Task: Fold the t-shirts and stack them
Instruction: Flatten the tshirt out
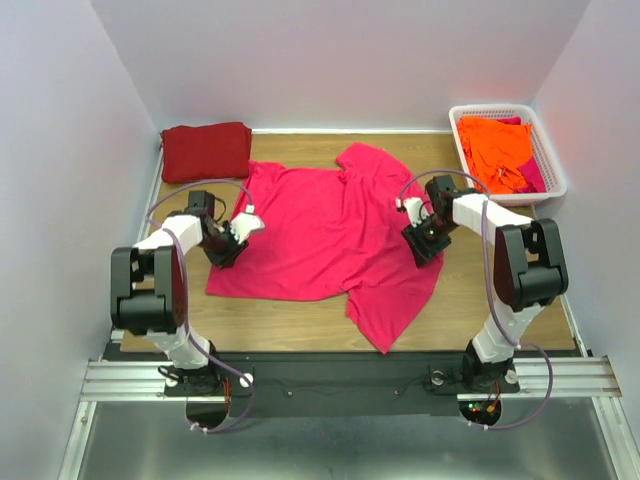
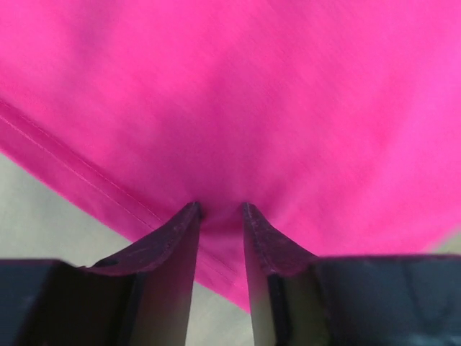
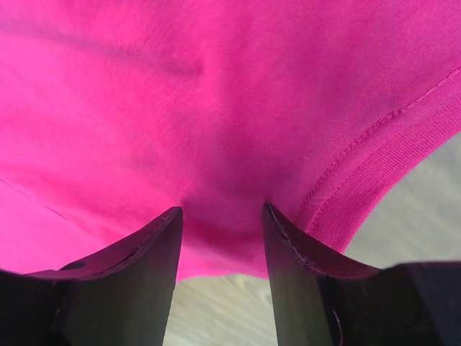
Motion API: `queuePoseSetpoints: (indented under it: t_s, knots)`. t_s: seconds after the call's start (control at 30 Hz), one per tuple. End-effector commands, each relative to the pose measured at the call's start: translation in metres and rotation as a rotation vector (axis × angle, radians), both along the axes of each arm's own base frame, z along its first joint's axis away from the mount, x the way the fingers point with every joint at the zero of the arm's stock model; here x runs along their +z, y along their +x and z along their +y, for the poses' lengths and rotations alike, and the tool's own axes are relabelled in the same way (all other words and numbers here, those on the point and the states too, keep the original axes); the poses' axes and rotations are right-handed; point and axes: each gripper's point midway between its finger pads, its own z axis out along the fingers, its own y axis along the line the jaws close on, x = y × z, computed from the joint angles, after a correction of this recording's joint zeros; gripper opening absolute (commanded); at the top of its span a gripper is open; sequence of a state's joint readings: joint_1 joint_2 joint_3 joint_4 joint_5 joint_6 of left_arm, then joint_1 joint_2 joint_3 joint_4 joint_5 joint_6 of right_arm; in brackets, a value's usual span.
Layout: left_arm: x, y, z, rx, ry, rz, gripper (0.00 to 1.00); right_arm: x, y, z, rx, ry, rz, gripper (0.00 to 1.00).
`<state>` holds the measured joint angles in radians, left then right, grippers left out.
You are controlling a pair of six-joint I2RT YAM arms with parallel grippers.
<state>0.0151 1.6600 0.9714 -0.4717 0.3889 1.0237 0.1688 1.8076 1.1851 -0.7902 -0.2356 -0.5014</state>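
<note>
A bright pink-red t-shirt (image 1: 320,235) lies spread flat on the wooden table, with one sleeve trailing toward the near edge. My left gripper (image 1: 232,240) presses down on its left edge, near the hem. In the left wrist view the gripper (image 2: 220,209) has its jaws a little apart, with pink cloth (image 2: 238,94) puckered between the tips. My right gripper (image 1: 425,238) sits on the shirt's right edge. In the right wrist view the gripper (image 3: 222,210) is open wider over the cloth (image 3: 180,108), beside a stitched hem. A folded dark maroon-red shirt (image 1: 206,150) lies at the back left.
A white latticed basket (image 1: 505,110) at the back right holds orange shirts (image 1: 495,145) and a bit of pink cloth. Grey walls close in the left, back and right sides. Bare wood shows along the near edge and right of the shirt.
</note>
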Motion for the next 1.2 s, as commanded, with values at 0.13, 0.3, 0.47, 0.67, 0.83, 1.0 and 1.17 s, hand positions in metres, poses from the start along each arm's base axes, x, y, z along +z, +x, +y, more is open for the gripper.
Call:
queuePoseSetpoints:
  t_s: [0.13, 0.3, 0.47, 0.67, 0.83, 1.0, 1.17]
  knots:
    - [0.008, -0.114, 0.014, -0.137, 0.089, 0.161, 0.39, 0.015, -0.058, -0.041, 0.179, -0.161, 0.047, 0.54]
    - [0.055, -0.064, -0.006, -0.119, -0.021, 0.052, 0.39, 0.081, 0.025, -0.001, 0.082, 0.018, -0.167, 0.57]
    - [0.08, 0.033, -0.023, 0.081, -0.158, -0.076, 0.4, 0.065, 0.084, 0.026, -0.044, 0.114, -0.123, 0.52]
    - [0.048, 0.079, -0.016, 0.194, -0.146, -0.089, 0.4, 0.037, 0.122, 0.025, -0.109, 0.078, -0.147, 0.48]
    - [0.014, 0.052, -0.007, 0.209, -0.09, -0.033, 0.36, 0.007, 0.113, 0.02, -0.105, 0.047, -0.099, 0.47]
    - [-0.012, -0.014, 0.008, 0.21, 0.01, 0.048, 0.32, -0.012, 0.083, 0.015, -0.066, 0.025, -0.04, 0.48]
    - [-0.019, -0.081, 0.017, 0.174, 0.075, 0.108, 0.29, -0.022, 0.039, 0.013, 0.0, 0.016, 0.025, 0.47]
